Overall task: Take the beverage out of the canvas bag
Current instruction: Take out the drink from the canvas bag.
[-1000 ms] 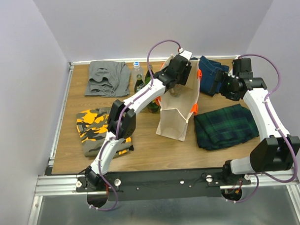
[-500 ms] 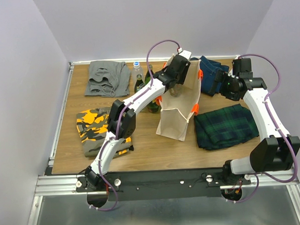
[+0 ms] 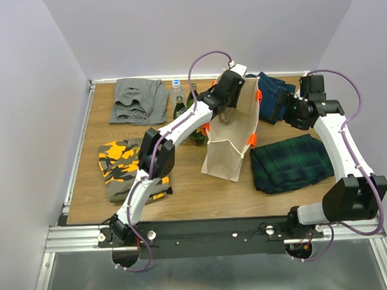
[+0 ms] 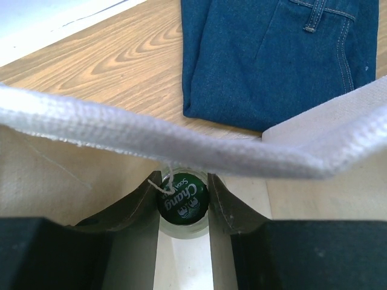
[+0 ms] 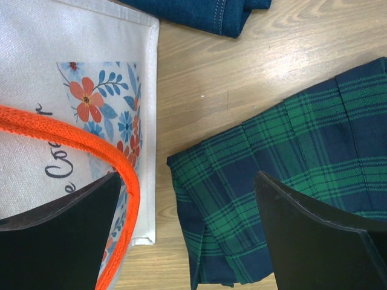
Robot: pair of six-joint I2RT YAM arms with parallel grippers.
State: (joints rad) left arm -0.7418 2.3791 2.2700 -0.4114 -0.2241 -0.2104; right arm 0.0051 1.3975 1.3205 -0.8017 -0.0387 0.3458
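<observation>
Now I am keeping left gripper (image 4: 183, 202) inside bag (image 3: 228, 150), jaws clamping bottle (image 4: 183, 196) at green cap; right gripper (image 5: 187, 181) hanging wide open beside bag, over plaid cloth (image 5: 290, 151).

Pale lilac walls (image 3: 196, 30) closing in on three sides, wood-grain worktop (image 3: 189, 190) lying in soft even light, white trim (image 3: 146, 78) running along its far edge, aluminium rail (image 3: 76, 237) bordering the near edge, grey metal sheet (image 3: 204, 278) showing below

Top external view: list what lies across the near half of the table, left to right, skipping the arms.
camouflage garment → canvas bag → plaid cloth
</observation>
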